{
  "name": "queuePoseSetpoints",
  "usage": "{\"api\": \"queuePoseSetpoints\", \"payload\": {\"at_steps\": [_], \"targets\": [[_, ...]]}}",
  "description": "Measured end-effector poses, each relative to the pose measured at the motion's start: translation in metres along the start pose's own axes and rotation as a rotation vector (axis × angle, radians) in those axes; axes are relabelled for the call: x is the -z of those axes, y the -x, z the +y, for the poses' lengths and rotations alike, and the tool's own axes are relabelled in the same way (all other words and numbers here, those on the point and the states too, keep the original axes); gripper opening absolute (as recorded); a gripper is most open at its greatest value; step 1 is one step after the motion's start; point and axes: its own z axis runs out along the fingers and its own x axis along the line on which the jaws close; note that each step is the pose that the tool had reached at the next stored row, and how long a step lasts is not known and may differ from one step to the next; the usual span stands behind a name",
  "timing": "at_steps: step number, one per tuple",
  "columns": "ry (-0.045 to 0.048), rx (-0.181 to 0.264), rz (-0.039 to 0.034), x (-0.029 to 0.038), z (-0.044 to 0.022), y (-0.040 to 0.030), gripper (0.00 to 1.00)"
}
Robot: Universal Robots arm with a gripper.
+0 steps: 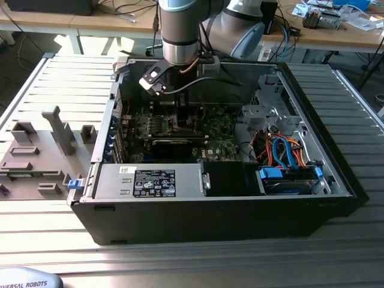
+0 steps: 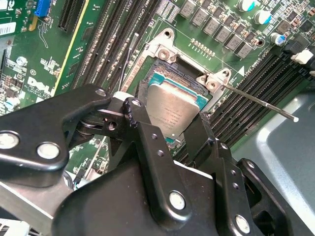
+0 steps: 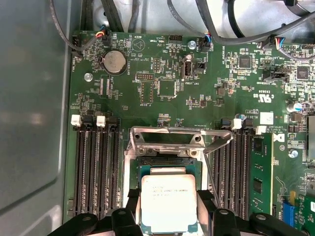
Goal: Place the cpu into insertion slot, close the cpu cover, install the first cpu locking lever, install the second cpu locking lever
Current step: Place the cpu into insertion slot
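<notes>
The cpu (image 3: pixel 169 204) is sitting over the insertion slot (image 3: pixel 170 164); whether it is seated cannot be told. The gripper (image 2: pixel 170 114) is clamping it, with the jaws narrow on two opposite edges. The cpu cover (image 3: pixel 167 137) is standing open. In the exterior view, the arm (image 1: pixel 180 30) is reaching into the computer case (image 1: pixel 240 222) at 11 o'clock.

The cpu (image 3: pixel 169 205), a flat square silver-grey chip, sits clamped in the end effector (image 3: pixel 169 196), over the dark, metal-rimmed insertion slot (image 3: pixel 165 162). Just beyond the end effector, the silvery cpu cover (image 3: pixel 170 137) stands hinged open.
</notes>
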Motion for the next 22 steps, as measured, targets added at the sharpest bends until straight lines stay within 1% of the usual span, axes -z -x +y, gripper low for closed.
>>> {"api": "queuePoseSetpoints", "payload": {"at_steps": [22], "targets": [[-0.0002,-0.003,-0.0002,-0.0122,-0.0004,-0.0009,0.54]]}}
